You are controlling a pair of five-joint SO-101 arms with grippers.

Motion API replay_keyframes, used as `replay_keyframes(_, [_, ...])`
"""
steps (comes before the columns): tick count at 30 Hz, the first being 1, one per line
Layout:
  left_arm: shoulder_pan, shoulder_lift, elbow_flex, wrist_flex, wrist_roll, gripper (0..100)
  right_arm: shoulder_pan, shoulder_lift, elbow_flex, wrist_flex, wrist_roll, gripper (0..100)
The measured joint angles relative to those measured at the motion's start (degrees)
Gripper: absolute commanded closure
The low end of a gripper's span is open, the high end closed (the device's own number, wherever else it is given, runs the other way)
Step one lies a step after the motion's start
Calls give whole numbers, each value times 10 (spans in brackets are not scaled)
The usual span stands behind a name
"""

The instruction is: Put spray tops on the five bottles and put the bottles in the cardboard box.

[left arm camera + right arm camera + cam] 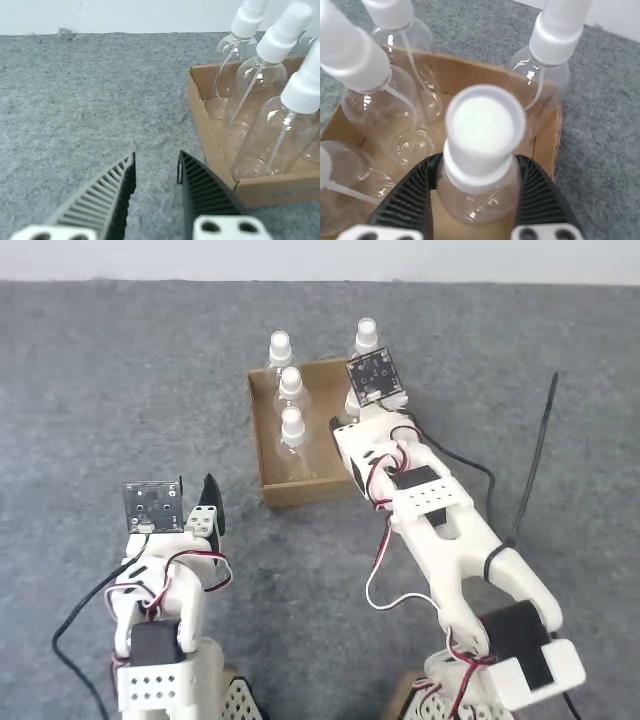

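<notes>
Two ridged black fingers (415,192) of the right claw (479,172) are closed against either side of a clear spray bottle (477,197). They pinch its shoulder just below the white spray top (484,120) fitted on it. That bottle is upright inside the cardboard box (547,135), close to the wall on the right arm's side; whether its base touches the box floor I cannot tell. Beside it in the box, three more capped bottles stand in a row along the opposite wall: the near bottle (292,428), the middle bottle (290,386) and the far bottle (280,346), all upright. A fifth bottle (367,337), also capped, stands at the box's far corner beyond the right claw, and I cannot tell whether it is inside the wall or just outside it. The left claw (156,167) hangs low over the grey surface (120,390), off the box's near corner, its fingers a little apart with nothing between them. One black cable (535,460) lies on the surface beside the right arm.
</notes>
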Motion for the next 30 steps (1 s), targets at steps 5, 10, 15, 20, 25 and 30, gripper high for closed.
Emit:
replay_keyframes(5, [0,0,0,0,0,869,9,3,-1,0,-4,957])
replay_keyframes(10, [0,0,0,0,0,869,14,3,-1,0,-5,957])
replay_keyframes(15, [0,0,0,0,0,869,14,4,-1,0,-5,956])
replay_keyframes(20, [0,0,0,0,0,869,14,4,-5,9,-5,956])
replay_keyframes(25, [0,0,0,0,0,869,14,4,-7,11,-5,956])
replay_keyframes(30, [0,0,0,0,0,869,14,4,-7,13,-5,942])
